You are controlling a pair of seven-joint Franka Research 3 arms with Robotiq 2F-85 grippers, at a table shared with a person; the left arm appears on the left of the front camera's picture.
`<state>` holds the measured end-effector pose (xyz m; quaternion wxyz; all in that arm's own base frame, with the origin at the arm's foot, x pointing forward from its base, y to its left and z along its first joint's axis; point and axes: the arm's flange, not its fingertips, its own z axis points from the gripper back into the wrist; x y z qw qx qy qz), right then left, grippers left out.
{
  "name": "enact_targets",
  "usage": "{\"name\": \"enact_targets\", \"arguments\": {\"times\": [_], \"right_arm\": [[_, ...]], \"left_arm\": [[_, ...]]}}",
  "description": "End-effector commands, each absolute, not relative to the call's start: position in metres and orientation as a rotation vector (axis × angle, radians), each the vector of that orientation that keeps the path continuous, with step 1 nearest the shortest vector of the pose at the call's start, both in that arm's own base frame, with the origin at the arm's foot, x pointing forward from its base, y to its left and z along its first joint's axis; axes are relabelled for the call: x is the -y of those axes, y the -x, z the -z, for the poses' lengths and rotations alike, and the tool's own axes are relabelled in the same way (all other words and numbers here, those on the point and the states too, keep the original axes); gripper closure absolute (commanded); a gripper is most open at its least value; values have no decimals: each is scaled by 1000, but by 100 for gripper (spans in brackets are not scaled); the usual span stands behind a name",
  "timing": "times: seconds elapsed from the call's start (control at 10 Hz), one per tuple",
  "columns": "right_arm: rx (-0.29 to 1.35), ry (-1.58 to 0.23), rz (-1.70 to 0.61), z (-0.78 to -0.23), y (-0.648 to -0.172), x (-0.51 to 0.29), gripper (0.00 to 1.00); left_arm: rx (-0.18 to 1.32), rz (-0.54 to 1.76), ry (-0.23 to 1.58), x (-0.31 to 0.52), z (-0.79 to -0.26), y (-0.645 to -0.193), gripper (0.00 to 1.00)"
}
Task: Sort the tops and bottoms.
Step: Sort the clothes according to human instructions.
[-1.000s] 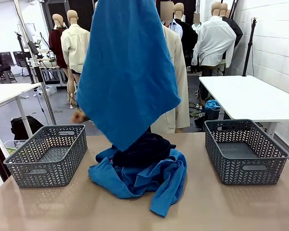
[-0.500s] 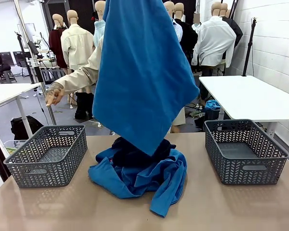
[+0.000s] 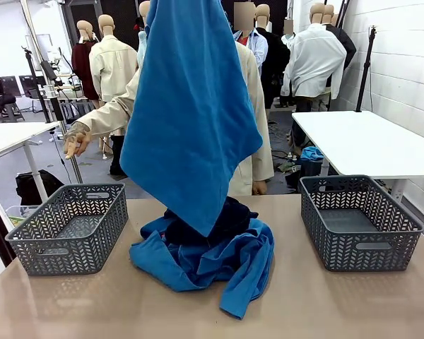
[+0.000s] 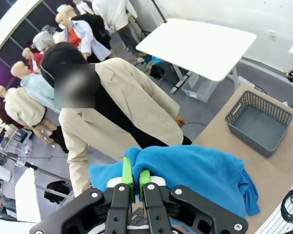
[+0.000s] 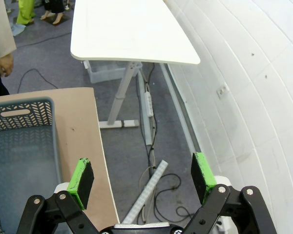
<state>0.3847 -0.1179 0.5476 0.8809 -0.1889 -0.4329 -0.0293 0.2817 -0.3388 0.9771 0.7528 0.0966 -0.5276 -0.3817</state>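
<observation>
Risk sits with the big hanging top [image 3: 191,120]: its tip hangs at the pile [image 3: 198,272] on the surface [image 3: 325,304], so a sideways carry could drag the bottoms [image 3: 212,220] along; only a small fold looks pinched, so the knit might slip free. The top is bright blue and soft, draped in a long point above the middle, between the left basket [image 3: 71,226] and the right basket [image 3: 360,222]; the left gripper [image 4: 135,173] is clamped on its edge; the right gripper [image 5: 141,176] stands wide apart, holding nothing.
</observation>
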Motion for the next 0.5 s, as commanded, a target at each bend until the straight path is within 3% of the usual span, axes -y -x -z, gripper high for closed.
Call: {"name": "enact_targets", "arguments": {"times": [0.0, 0.4], "right_arm": [[895, 406, 46, -546, -385, 116, 0], [895, 406, 46, -546, -385, 116, 0]], "left_arm": [[1173, 841, -203, 329, -984, -278, 100], [1173, 841, -203, 329, -984, -278, 100]]}}
